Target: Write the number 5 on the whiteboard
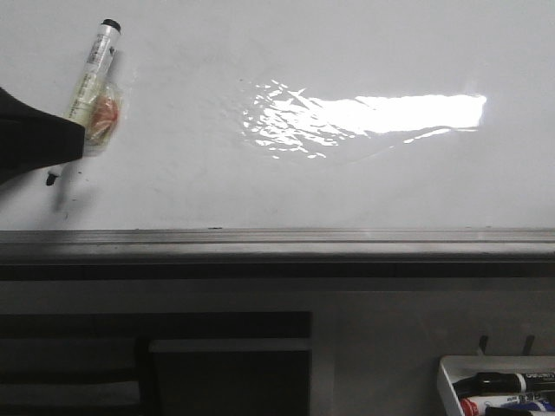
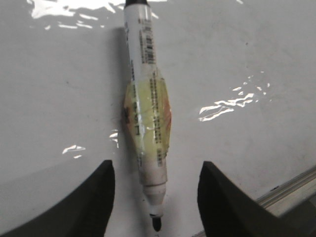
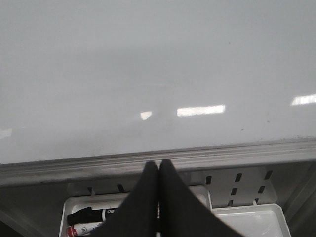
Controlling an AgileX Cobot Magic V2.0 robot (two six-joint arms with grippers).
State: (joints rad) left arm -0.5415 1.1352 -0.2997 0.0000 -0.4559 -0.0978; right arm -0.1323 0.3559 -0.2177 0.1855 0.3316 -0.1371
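Observation:
The whiteboard (image 1: 286, 173) is glossy white, with a bright glare patch and a grey ledge (image 1: 277, 243) along its lower edge. No number 5 shows on it. A white marker (image 1: 91, 78) wrapped in yellowish tape lies against the board at the upper left, its uncapped black tip (image 1: 53, 180) pointing down. My left gripper (image 1: 35, 139) comes in from the left edge over the marker's lower part. In the left wrist view its jaws (image 2: 157, 164) stand apart on either side of the marker (image 2: 148, 113), with gaps on both sides. My right gripper (image 3: 159, 165) is shut and empty below the ledge (image 3: 197, 158).
A small white tray (image 1: 447, 373) holding black, red and blue markers (image 1: 499, 381) hangs at the lower right, below the ledge. It also shows in the right wrist view (image 3: 69, 203), under the shut fingers. A dark shelf opening (image 1: 156, 364) is at the lower left.

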